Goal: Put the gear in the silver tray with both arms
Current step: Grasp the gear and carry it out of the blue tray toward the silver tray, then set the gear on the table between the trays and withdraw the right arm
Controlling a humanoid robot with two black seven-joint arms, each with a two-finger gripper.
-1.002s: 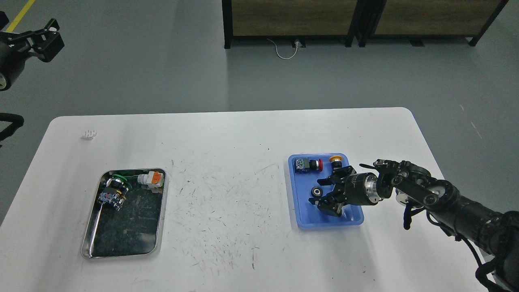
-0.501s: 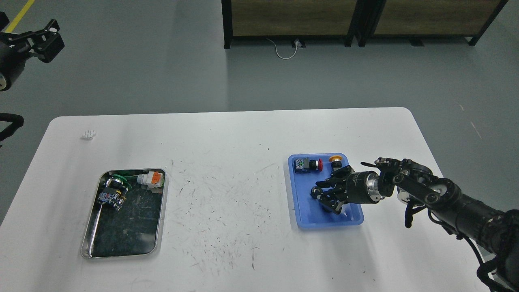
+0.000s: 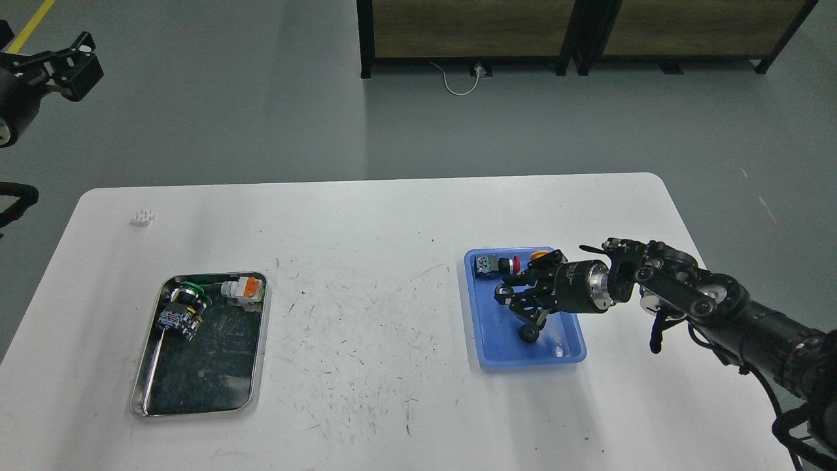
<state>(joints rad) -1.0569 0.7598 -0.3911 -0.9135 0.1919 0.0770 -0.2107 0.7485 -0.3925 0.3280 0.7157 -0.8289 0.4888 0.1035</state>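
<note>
The gear, a small black wheel, is at the fingertips of my right gripper, over the blue plastic tray. The gripper hovers over that tray with its fingers drawn close. The fingertips hold the gear, and a second gear lies in the tray below. The silver tray lies at the table's left and holds a green and blue switch part and an orange and white part. My left gripper is off the table at the far upper left, dark and small.
A red push button and a yellow-topped part lie at the blue tray's far end, beside the right gripper. A small white toothed piece lies on the white table at the far left. Cabinets stand beyond the table.
My right gripper drew its fingers together around the gear, then moved up and left over the blue tray. The gear moved with the gripper, and a second gear now shows nearer the tray's front. The left arm has not moved.
</note>
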